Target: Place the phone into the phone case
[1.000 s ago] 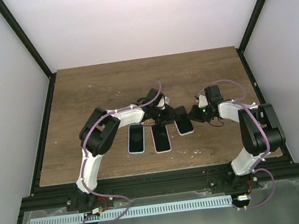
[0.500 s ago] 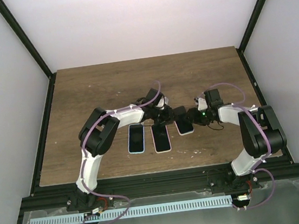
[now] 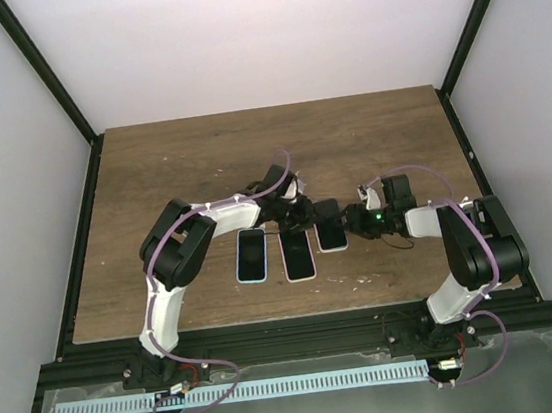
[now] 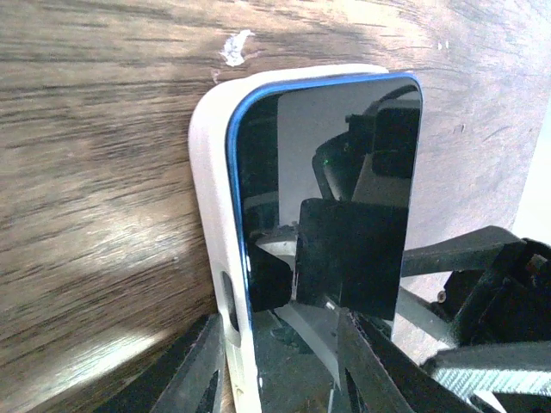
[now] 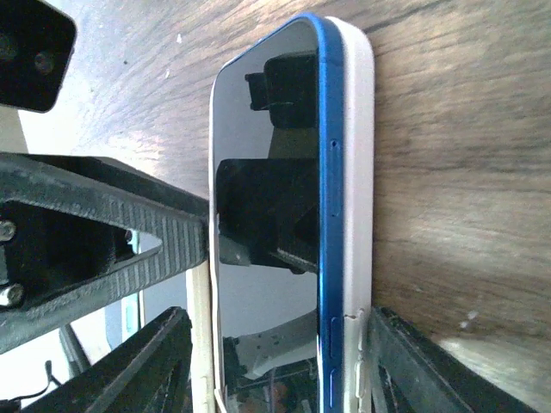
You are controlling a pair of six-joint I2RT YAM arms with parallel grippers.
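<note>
White arms, black joints, purple cables.

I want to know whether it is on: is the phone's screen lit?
No, the phone has a dark screen that shows only reflections.

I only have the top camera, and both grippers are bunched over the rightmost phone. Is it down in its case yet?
Observer: Not fully, it seems. On the right wrist camera the blue side band of the phone shows above the wall of the white case.
Operator: And the other wrist camera?
Observer: There the blue rim shows round one corner too, with the white lip outside it.
Operator: Is it being squeezed?
Observer: The right gripper straddles the case, a finger beside each long edge. Squeezing or not, I cannot tell.
</note>
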